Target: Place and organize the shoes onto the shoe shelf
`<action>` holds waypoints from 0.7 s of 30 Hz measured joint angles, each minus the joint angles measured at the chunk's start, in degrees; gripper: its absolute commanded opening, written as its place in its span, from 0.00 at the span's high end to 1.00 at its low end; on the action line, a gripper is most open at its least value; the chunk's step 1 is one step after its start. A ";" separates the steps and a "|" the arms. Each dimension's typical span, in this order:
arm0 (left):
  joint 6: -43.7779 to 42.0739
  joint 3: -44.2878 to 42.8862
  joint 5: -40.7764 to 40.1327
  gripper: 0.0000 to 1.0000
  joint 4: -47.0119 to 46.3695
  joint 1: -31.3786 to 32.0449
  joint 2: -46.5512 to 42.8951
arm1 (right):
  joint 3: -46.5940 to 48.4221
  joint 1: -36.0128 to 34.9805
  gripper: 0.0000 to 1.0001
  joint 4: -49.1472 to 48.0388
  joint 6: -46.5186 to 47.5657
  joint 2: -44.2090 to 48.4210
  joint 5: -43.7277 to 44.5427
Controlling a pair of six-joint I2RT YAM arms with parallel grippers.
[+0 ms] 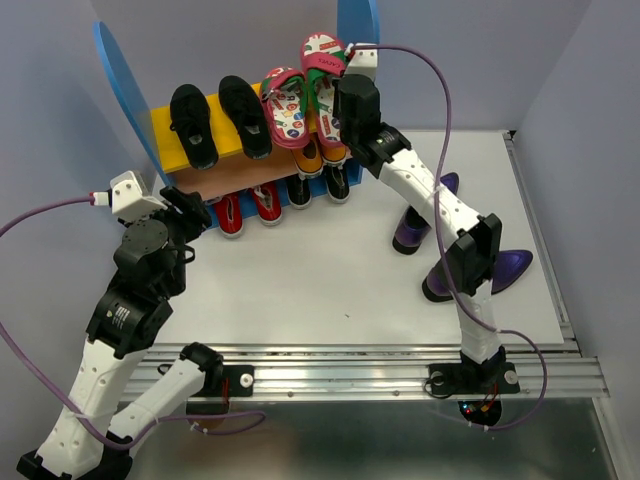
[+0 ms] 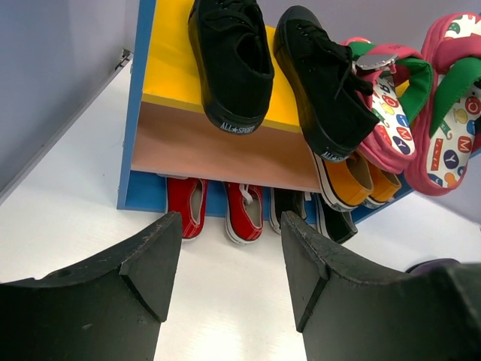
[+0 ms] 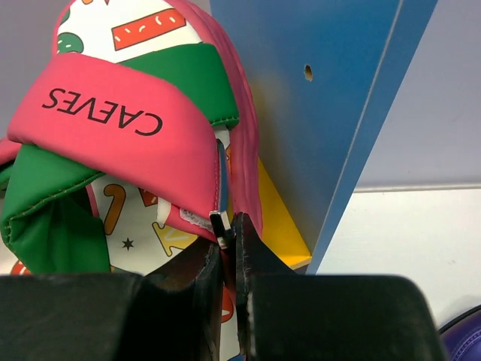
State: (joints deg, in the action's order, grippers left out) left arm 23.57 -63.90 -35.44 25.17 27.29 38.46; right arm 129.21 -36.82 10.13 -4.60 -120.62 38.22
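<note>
My right wrist camera has the right gripper (image 3: 229, 228) pinching the edge of the pink flip-flop (image 3: 113, 113), just left of the shelf (image 3: 331, 113), overhead shows me the purple loafers (image 1: 510, 268) well behind it, and the left gripper (image 2: 229, 252) hangs spread, empty.

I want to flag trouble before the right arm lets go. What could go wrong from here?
1. The right gripper pinches the held flip-flop only by its edge, close to the blue side panel; it may slip or land askew.
2. The second flip-flop overhangs the front of the yellow board; a nudge may tip it off.
3. The purple loafers lie by the right arm; withdrawing may knock them.
</note>
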 measured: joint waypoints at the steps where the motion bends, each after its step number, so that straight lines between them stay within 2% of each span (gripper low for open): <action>1: 0.09 0.00 -0.02 0.35 0.07 0.00 -0.02 | 0.04 0.02 0.99 -0.15 0.04 -0.37 0.28; 20: 1.01 -0.76 -0.02 0.35 1.33 0.00 -1.11 | 3.52 3.98 0.99 -2.25 -2.54 -4.98 -3.08; 21: 1.03 -0.79 -0.07 0.35 1.44 0.00 -1.20 | 3.52 4.00 0.94 -2.25 -2.86 -4.98 -3.32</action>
State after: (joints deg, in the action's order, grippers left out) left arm 24.60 -64.69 -35.51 26.61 27.29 37.26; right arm 132.73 -32.82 7.88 -7.46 -125.60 34.89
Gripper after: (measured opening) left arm 0.654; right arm 0.101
